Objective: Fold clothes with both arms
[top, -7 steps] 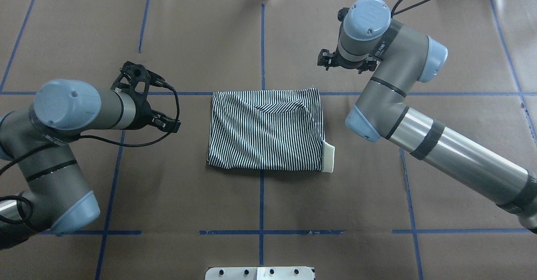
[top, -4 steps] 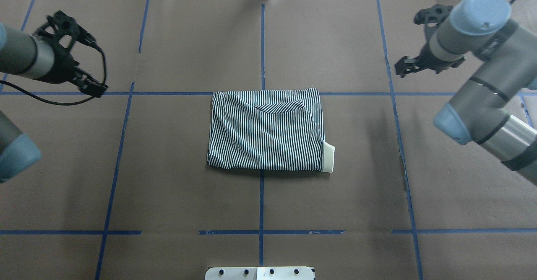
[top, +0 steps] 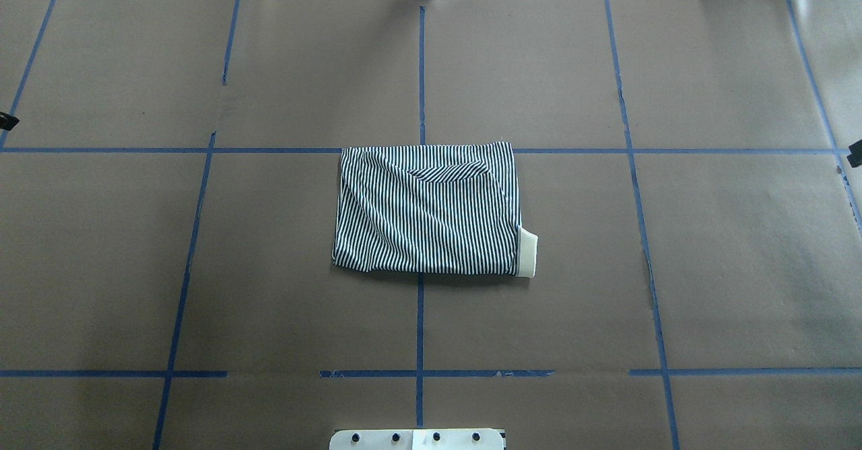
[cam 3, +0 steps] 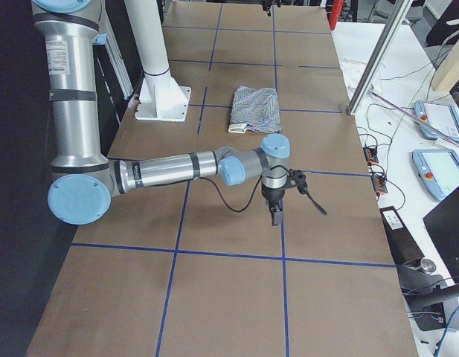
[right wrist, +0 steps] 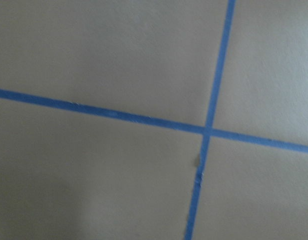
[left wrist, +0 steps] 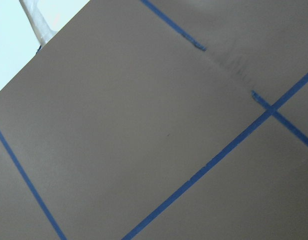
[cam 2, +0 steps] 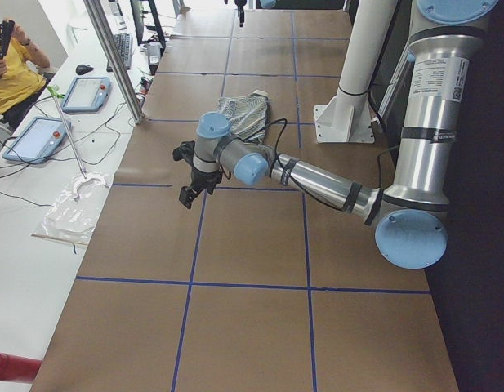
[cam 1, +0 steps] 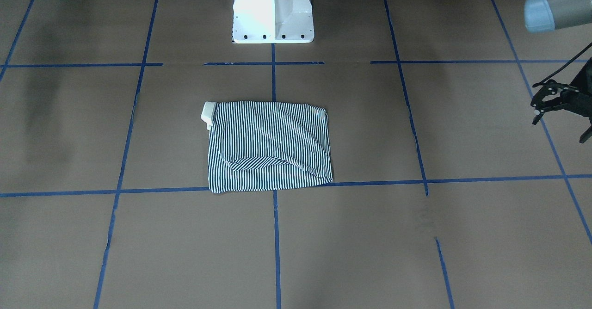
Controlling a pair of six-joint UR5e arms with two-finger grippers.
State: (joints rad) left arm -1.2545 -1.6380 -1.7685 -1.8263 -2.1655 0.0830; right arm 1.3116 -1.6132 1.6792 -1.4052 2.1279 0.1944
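We log the brown-papered tabletop (top: 707, 268) with its blue tape grid (top: 421, 86). The left arm (cam 2: 317, 175) and right arm (cam 3: 169, 169) reach low toward opposite ends, both well apart from the polo shirt (top: 427, 211), which lies folded flat at the centre. The left hand (cam 1: 560, 123) hovers empty with fingers spread, as does the right hand (cam 3: 277, 213), and the cream collar (top: 528, 253) pokes out at one corner of the fold.

Matt brown paper (top: 135, 268) lying faintly creased, polo shirt (top: 427, 211) showing soft rumpled cloth, left arm (cam 2: 317, 178) gleaming as smooth metal, pedestal (cam 1: 273, 8) shining glossy white.
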